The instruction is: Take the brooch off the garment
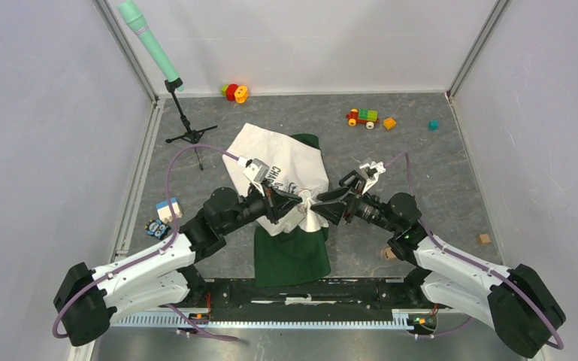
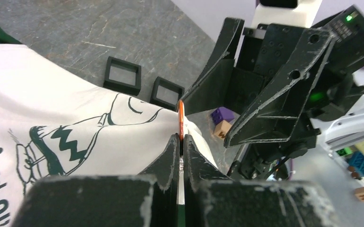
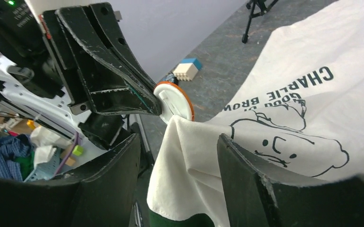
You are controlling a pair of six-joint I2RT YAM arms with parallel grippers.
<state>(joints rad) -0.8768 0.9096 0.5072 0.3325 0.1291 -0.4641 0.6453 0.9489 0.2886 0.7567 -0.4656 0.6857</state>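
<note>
The garment [image 1: 282, 169], a white T-shirt with black cartoon print and dark green parts, lies mid-table, with a bunch of it pulled up between the arms. The brooch [image 3: 173, 101] is a white disc with an orange rim on that raised fabric; the left wrist view shows it edge-on [image 2: 181, 118]. My left gripper [image 2: 181, 139] is shut on the brooch's edge and also shows in the top view [image 1: 301, 198]. My right gripper [image 3: 179, 139] is open, its fingers either side of the hanging white fabric just below the brooch, not pinching it.
A tripod stand [image 1: 186, 128] with a green tube stands at the back left. Small toys lie at the back: a red-yellow one [image 1: 234, 92], a train [image 1: 362, 116], blocks [image 1: 389, 122]. A blue-white block [image 1: 168, 208] lies left and wooden cubes [image 1: 483, 238] right. Two black square frames [image 2: 122, 75] lie beside the shirt.
</note>
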